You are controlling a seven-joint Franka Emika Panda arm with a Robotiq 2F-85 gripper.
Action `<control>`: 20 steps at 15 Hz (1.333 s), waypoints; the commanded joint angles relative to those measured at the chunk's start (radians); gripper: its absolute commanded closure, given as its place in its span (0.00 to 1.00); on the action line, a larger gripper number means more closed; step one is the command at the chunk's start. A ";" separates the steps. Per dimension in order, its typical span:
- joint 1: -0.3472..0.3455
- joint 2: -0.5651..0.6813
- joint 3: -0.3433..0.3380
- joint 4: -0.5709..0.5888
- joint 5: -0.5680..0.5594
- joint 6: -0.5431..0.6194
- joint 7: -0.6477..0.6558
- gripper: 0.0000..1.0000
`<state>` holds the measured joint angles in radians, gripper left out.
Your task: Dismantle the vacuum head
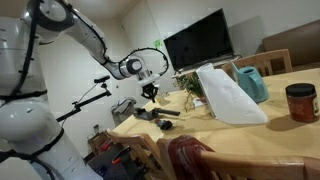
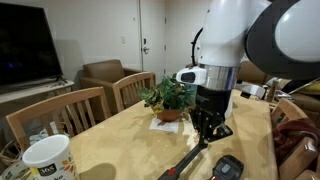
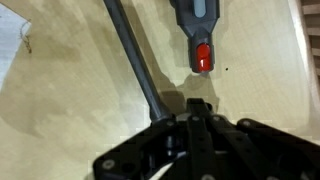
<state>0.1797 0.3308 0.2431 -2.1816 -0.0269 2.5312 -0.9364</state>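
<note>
My gripper (image 1: 151, 92) (image 2: 208, 136) hangs well above the wooden table (image 2: 120, 135), fingers pressed together in the wrist view (image 3: 196, 108). A dark tube (image 3: 135, 60) lies on the table and runs under the gripper's left side; it also shows in an exterior view (image 2: 186, 163). The fingers do not touch it. A small low black piece, probably the vacuum head (image 1: 165, 122), lies on the table in front of the gripper. A grey boxy piece with a red button (image 3: 201, 52) (image 2: 228, 167) lies beside the tube.
A white bag (image 1: 226, 95), a teal pitcher (image 1: 251, 83) and a red jar (image 1: 300, 102) stand further along the table. A potted plant (image 2: 167, 99) is behind the gripper, a white cup (image 2: 46, 158) at the near corner. Wooden chairs (image 2: 70, 112) line the table edge.
</note>
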 commanded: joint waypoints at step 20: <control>-0.001 0.242 0.064 0.235 -0.083 -0.014 -0.014 0.99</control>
<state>0.1855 0.5701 0.2999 -1.9498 -0.1021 2.5203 -0.9561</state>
